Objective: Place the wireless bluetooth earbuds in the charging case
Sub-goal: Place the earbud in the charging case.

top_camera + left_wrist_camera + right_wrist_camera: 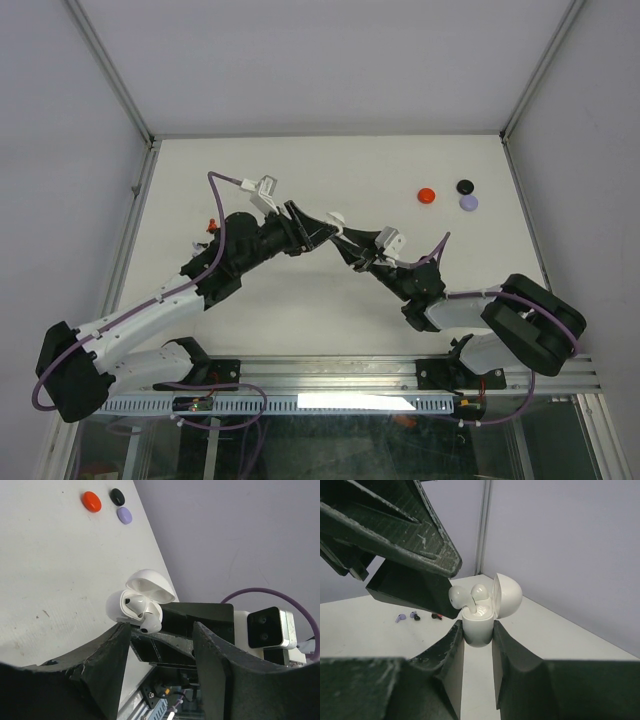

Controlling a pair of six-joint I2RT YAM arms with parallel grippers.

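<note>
My right gripper is shut on a white charging case and holds it upright with its lid open. One white earbud sits in the case. A second white earbud leans out of the near slot, only its stem inside. My left gripper is open and empty, right beside the case and the leaning earbud. In the top view both grippers, left and right, meet at the table's middle. Red, black and lavender cases lie at the far right.
The table is walled by grey panels with metal posts at the back corners. The three loose cases also show in the left wrist view, the red one leftmost. A rail runs along the near edge.
</note>
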